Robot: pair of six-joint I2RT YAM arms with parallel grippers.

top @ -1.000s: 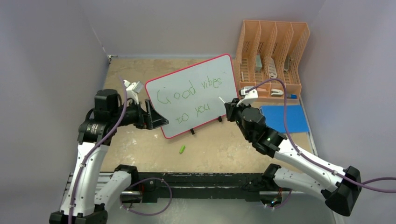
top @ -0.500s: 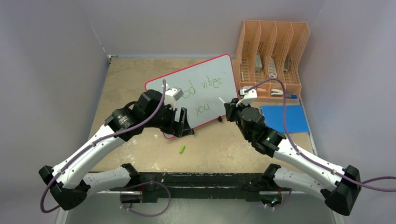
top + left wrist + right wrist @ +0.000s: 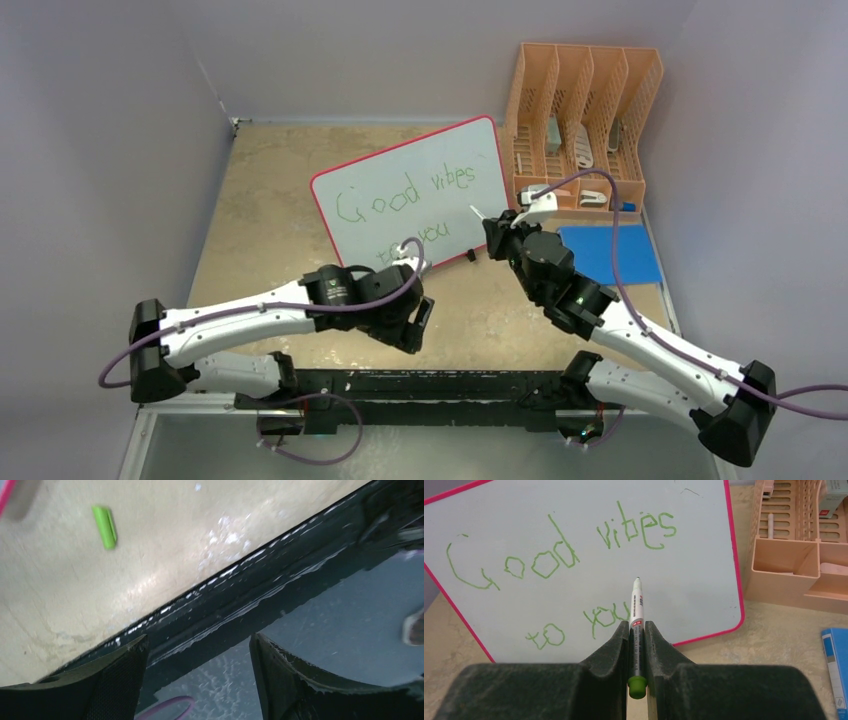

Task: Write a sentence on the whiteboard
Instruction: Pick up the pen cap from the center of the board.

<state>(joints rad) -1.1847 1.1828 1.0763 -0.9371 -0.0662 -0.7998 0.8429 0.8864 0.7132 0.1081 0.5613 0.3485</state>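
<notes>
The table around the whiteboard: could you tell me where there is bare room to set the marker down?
The widest bare patch lies between the whiteboard and the left wall. The right side is crowded: orange organiser, blue rectangle, right arm. In front, the left end effector hovers near the green cap.

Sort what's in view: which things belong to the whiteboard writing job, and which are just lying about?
Job: whiteboard; green sentence; green marker, clamped in the right gripper; small green cap on the table, probably the marker's.
Lying about: orange desk organiser; flat blue rectangle.
</notes>
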